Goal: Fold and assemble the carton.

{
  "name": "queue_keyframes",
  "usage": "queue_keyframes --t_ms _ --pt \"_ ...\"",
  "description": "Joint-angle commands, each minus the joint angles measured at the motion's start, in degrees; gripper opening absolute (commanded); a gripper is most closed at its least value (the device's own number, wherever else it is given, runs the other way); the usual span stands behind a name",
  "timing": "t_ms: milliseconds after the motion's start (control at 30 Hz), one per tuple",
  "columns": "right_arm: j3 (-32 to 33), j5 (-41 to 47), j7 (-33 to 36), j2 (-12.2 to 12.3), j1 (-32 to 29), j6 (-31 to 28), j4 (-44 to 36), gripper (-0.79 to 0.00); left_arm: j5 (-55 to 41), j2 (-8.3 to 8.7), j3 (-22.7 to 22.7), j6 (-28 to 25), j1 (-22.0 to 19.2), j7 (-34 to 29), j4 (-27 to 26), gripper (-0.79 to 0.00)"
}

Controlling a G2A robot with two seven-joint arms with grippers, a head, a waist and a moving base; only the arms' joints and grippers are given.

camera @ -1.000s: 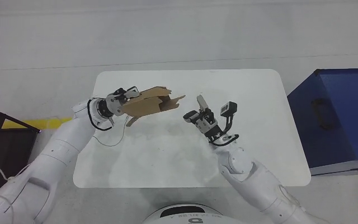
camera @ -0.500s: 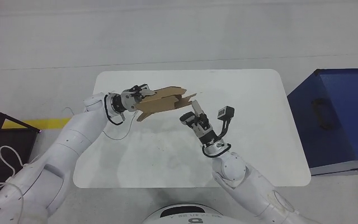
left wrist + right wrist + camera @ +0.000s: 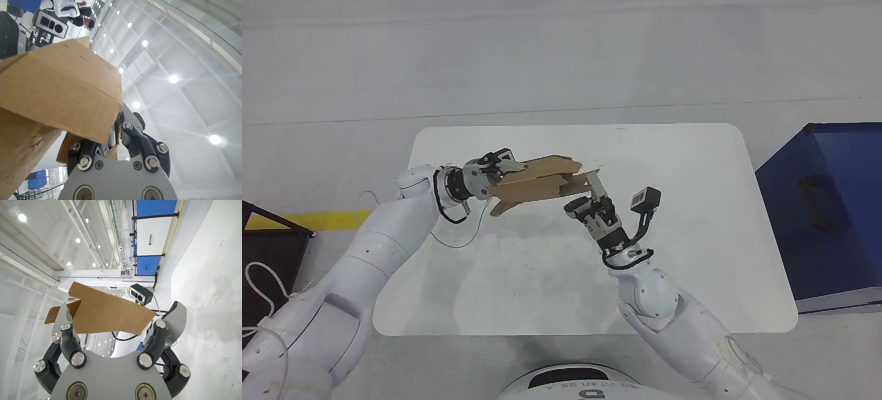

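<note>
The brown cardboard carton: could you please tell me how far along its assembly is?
Done: the brown cardboard carton is off the white table and partly opened. In hand: the left gripper is shut on one end; the open right gripper straddles the other end's flap. Left: the end flaps are unfolded.

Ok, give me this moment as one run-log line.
carton: part-folded, held above table | left gripper: shut on carton flap | right gripper: open, at carton's other end
</note>
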Motion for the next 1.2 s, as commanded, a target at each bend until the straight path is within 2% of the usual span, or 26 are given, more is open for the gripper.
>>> queue_keyframes --t_ms 0,200,633,800,1000,1167 --pt "0.2 -0.4 0.0 -0.1 0.0 0.0 0.1 0.0 0.2 0.09 -0.4 0.1 0.3 0.0 -0.5 -0.785" --pt "-0.9 -3.5 0.1 -0.7 -0.7 0.2 -0.2 0.0 1.3 -0.08 -1.0 -0.2 1.0 0.0 -0.8 -0.785" --pt "-2.2 -7.9 4.0 -1.3 -3.7 1.1 -2.3 0.0 3.7 -1.99 -1.6 -3.7 0.6 0.0 1.3 -0.785" --pt "-1.7 -7.8 3.9 -1.6 -3.7 1.7 -2.2 0.0 3.8 -2.51 -2.0 -2.7 0.8 0.0 1.3 -0.785" --pt "1.8 -3.8 5.3 -1.4 -5.5 -0.2 -3.7 0.0 0.1 -2.12 -3.0 2.7 2.6 0.0 -0.3 -0.785" --pt "4.2 -1.7 6.5 -1.2 -6.6 0.3 -4.5 0.0 -1.9 -1.27 -0.2 2.7 3.2 0.0 -0.5 -0.785"
